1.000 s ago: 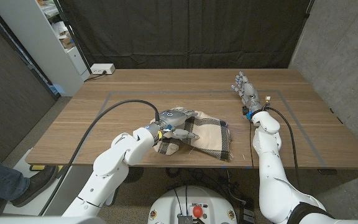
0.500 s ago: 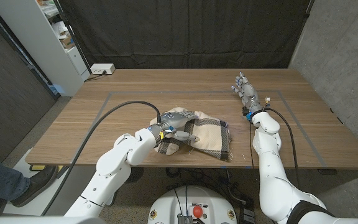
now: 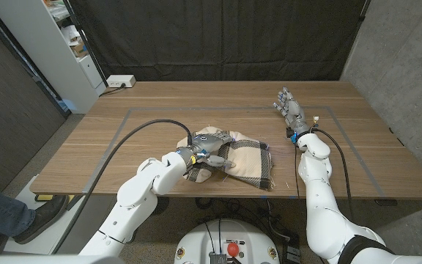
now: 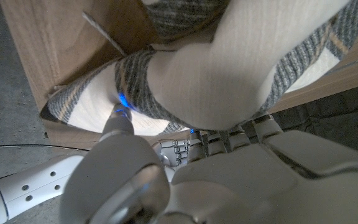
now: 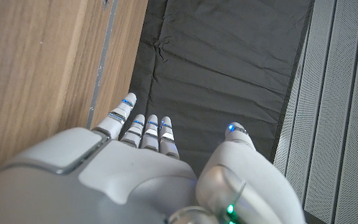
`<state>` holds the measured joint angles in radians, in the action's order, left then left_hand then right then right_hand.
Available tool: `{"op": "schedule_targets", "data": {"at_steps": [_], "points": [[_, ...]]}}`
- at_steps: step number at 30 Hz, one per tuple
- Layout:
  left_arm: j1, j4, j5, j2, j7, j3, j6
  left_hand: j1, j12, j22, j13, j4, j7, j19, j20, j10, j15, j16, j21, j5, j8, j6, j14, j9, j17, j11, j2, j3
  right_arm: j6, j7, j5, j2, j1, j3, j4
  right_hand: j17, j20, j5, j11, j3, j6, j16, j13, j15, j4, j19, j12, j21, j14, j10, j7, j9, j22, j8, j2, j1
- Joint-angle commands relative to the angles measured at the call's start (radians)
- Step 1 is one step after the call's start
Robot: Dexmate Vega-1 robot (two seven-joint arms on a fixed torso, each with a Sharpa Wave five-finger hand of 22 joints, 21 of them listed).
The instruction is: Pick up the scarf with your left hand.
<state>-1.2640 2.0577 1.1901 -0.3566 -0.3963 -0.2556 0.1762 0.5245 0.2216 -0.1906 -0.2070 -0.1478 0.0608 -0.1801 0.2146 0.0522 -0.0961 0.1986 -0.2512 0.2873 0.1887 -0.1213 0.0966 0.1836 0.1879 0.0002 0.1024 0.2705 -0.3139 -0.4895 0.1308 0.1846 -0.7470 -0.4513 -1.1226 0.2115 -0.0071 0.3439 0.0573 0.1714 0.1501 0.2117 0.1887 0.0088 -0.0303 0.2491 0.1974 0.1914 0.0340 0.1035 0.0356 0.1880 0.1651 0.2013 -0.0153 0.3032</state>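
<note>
The plaid scarf (image 3: 239,161) is lying bunched on the wooden tabletop (image 3: 152,125) near its front edge, a little left of the middle. The left hand (image 3: 209,149) is sitting on the scarf's left end with its fingers (image 3: 224,163) only starting to close, so it is not yet gripping a fold of it. The right hand (image 3: 290,108) is waiting well apart toward the far right, fingers spread and holding nothing.

The main risk, as I judge it, is that the hand is taking only a top layer of a loose, folded fabric. If the grip is shallow, the fold could be slipping out as the arm is rising, or the hand could be lifting one end while the rest is dragging along the tabletop and over the near edge.

The left wrist view is showing what the head view cannot: a cream and grey bulge of scarf (image 4: 216,68) pressing right against the fingers (image 4: 122,122), with the thumb side resting on the cloth, and a frayed corner lying near the tabletop's edge. The head view is giving the scarf's whole spread instead, most of it lying beyond the hand. The right wrist view is showing the right hand (image 5: 142,168) beside bare wood and a dark curtain (image 5: 229,62).
</note>
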Motion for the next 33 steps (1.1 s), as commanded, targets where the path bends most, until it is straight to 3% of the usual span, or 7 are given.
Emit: {"op": "schedule_targets", "data": {"at_steps": [1, 25, 33], "points": [[0.0, -0.005, 0.046, 0.001, -0.004, -0.024, -0.035, 0.021, -0.003, 0.0, -0.005, -0.004, 0.004, -0.004, 0.004, -0.004, -0.002, -0.005, 0.004, 0.008, 0.007, 0.004, -0.004, 0.004, 0.003, -0.001, -0.005, 0.012, -0.003, -0.006, -0.003, -0.001, 0.0, -0.006, 0.001, 0.002, 0.001, 0.007, -0.003, 0.001, 0.006, -0.002, 0.001, 0.004, -0.005, 0.007, -0.001, -0.001, 0.007, 0.006, 0.004, 0.003, 0.005, -0.003, 0.011, 0.0], [-0.001, -0.004, 0.093, -0.008, -0.034, -0.05, -0.092, 0.106, 0.0, -0.002, -0.006, -0.019, 0.008, -0.027, 0.002, -0.005, 0.005, 0.003, 0.005, 0.0, 0.01, 0.006, 0.013, 0.005, 0.002, -0.007, -0.045, 0.047, 0.011, -0.005, -0.002, 0.009, -0.012, -0.001, -0.02, 0.002, 0.002, 0.007, -0.004, -0.001, 0.008, -0.002, 0.001, 0.004, -0.007, 0.007, -0.002, -0.001, 0.009, 0.005, 0.003, 0.003, 0.005, -0.002, 0.012, -0.001], [0.0, -0.003, 0.109, -0.006, -0.025, -0.055, -0.108, 0.264, 0.013, -0.009, -0.011, -0.032, 0.013, -0.163, 0.001, 0.014, 0.027, 0.02, -0.037, -0.043, 0.015, 0.011, 0.086, 0.006, 0.004, -0.021, -0.079, 0.096, 0.009, -0.005, -0.003, 0.012, -0.012, 0.001, -0.019, 0.002, 0.003, 0.007, 0.0, -0.002, 0.008, -0.002, 0.001, 0.004, -0.007, 0.007, -0.001, -0.001, 0.008, 0.007, 0.003, 0.003, 0.005, -0.003, 0.013, -0.001]]}}
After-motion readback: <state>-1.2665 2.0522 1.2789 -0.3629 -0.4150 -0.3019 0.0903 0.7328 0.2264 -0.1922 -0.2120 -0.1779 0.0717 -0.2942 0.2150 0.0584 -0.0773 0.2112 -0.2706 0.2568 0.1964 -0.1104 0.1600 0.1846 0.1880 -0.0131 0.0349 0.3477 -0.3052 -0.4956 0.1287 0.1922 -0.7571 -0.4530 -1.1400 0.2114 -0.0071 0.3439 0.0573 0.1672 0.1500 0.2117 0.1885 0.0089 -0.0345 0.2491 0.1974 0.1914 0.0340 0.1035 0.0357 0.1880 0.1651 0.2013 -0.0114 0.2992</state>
